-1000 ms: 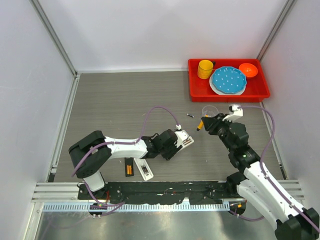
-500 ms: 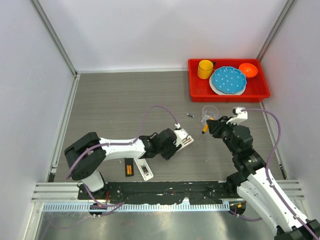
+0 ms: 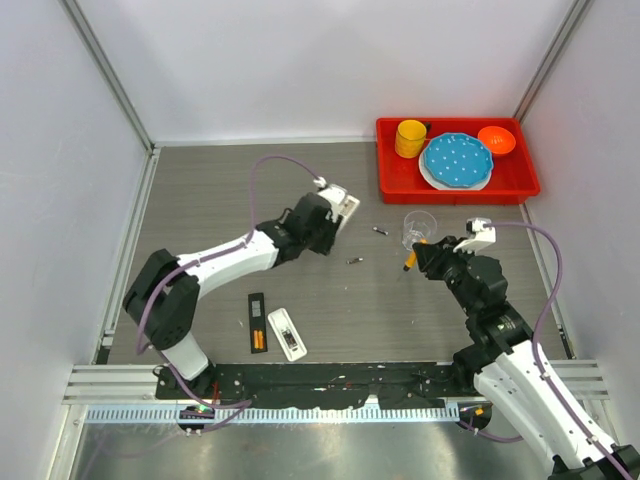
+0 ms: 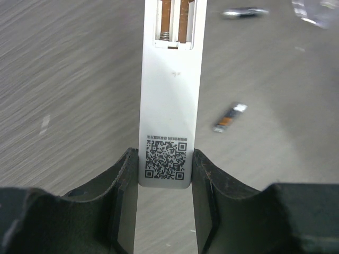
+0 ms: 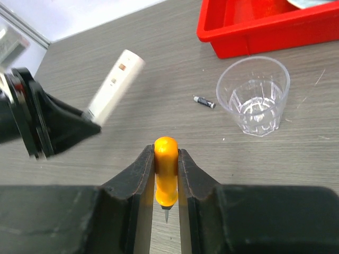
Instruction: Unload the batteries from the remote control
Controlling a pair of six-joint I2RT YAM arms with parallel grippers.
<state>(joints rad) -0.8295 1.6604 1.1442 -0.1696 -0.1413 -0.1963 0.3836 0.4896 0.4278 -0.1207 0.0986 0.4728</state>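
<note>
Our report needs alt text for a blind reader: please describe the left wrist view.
The left gripper clamps a white remote by its QR-code end, its open battery bay empty. Two loose batteries lie on the grey table to its right.

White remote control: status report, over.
Left claw shut on slim white plastic remote. No batteries seated in it. Right claw shut on orange-handled screwdriver. Nothing blocking.

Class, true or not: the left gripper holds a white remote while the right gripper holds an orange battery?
The right gripper holds an orange-handled screwdriver, not a battery: the right wrist view shows its metal tip. The left gripper does hold the white remote.
</note>
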